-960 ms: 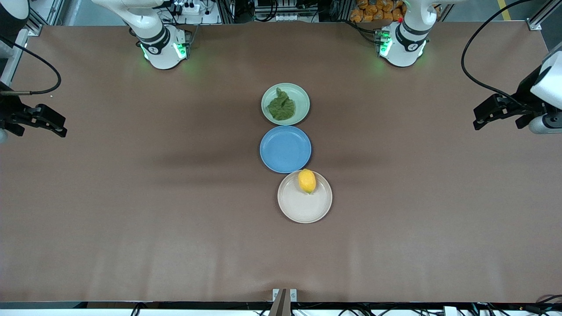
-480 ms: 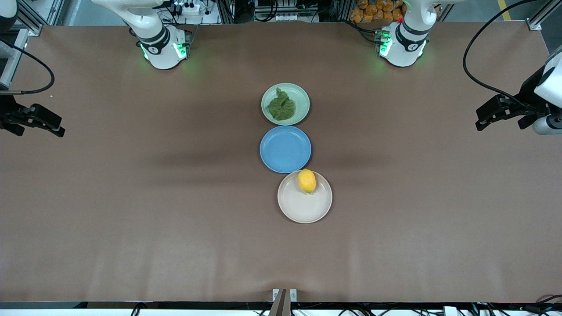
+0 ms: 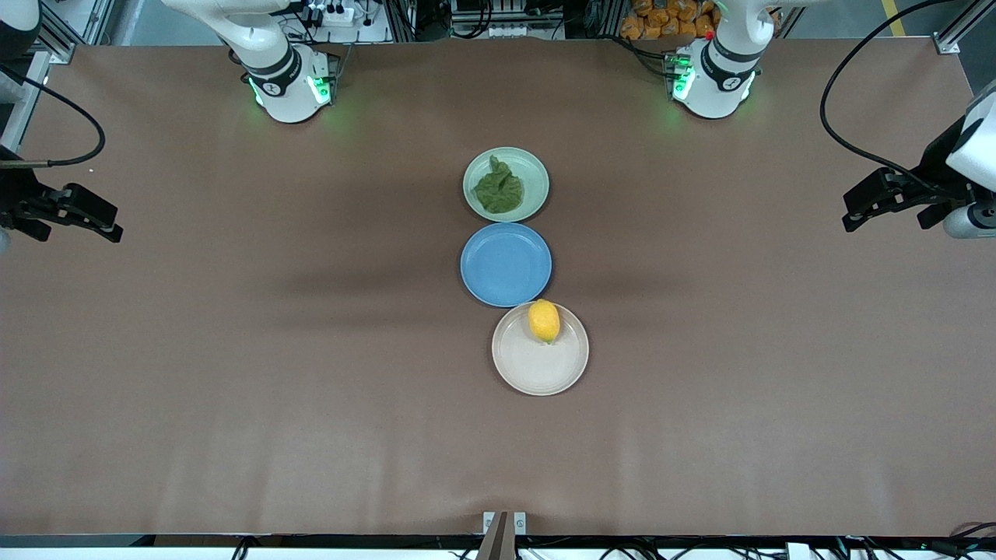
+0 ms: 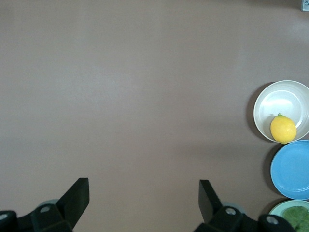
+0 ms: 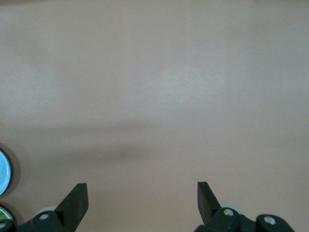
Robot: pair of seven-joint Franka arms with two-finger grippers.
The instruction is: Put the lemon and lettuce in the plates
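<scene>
The dark green lettuce [image 3: 499,190] lies in the pale mint green plate [image 3: 533,169]. The yellow lemon [image 3: 544,320] lies in the beige-cream plate [image 3: 537,369], near its rim beside the blue plate. In the left wrist view the lemon [image 4: 283,129] and beige plate [image 4: 285,99] also show. My left gripper [image 3: 854,214] is open and empty, up over the table's edge at the left arm's end; its jaws [image 4: 144,191] stand wide apart. My right gripper [image 3: 109,225] is open and empty, up over the right arm's end; it also shows in the right wrist view [image 5: 142,193].
A blue plate [image 3: 506,264] lies bare between the two other plates, touching both. It also shows in the left wrist view [image 4: 292,170] and at the edge of the right wrist view [image 5: 3,172]. Brown table [image 3: 233,350] all around.
The right gripper has shifted slightly toward the table's middle again. The left gripper has barely moved. The lemon, lettuce and plates have not moved.
</scene>
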